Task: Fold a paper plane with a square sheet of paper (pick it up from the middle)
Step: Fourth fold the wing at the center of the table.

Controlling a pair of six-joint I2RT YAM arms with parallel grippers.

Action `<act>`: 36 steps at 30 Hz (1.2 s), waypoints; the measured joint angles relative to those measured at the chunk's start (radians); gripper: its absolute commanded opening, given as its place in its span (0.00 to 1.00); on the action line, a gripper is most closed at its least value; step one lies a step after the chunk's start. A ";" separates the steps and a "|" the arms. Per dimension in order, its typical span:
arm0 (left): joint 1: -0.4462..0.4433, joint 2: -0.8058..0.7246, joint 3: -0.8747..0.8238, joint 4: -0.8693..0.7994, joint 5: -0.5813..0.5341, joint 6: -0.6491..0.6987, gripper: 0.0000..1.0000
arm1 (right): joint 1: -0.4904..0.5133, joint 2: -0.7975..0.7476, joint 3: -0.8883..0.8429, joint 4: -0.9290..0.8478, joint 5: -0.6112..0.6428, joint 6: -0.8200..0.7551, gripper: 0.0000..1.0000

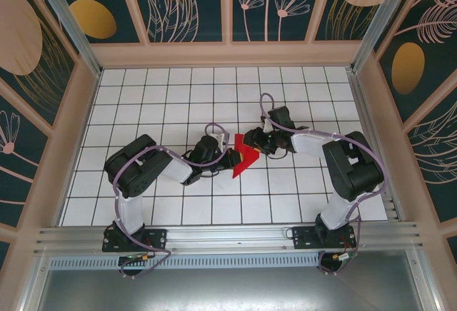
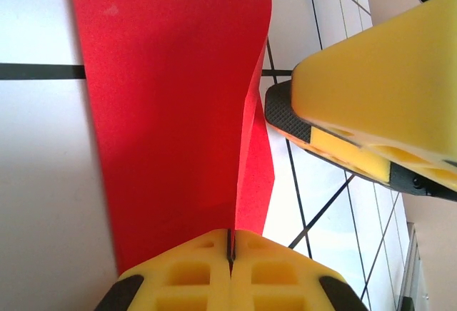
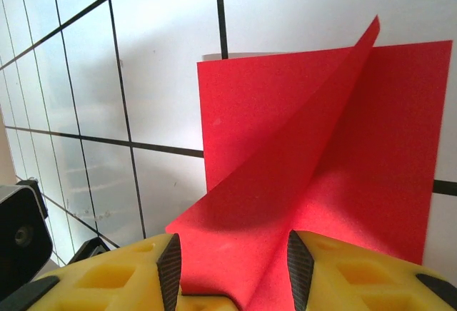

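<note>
Left gripper (image 2: 230,243) clenched on red sheet of paper (image 2: 171,111); right gripper (image 3: 232,257) released, jaws straddling its raised fold.

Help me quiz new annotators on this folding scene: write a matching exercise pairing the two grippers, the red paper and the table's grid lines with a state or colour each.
Things:
1. left gripper
2. right gripper
3. square sheet of paper
4. grid lines

States or colours:
A. black
B. fingers apart, with the paper between them
C. bright red, partly folded
D. shut on the paper

Pairs: 1-D; 2-B; 3-C; 4-A
</note>
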 measured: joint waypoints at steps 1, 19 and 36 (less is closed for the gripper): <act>0.000 0.000 0.001 0.000 0.000 0.003 0.03 | 0.000 0.000 0.000 0.000 0.000 -0.001 0.46; 0.000 0.017 0.002 0.040 0.012 0.001 0.11 | 0.017 0.058 0.002 -0.004 0.004 -0.008 0.46; 0.008 -0.107 -0.080 -0.021 -0.008 -0.006 0.32 | 0.035 0.069 0.027 -0.036 0.044 -0.009 0.47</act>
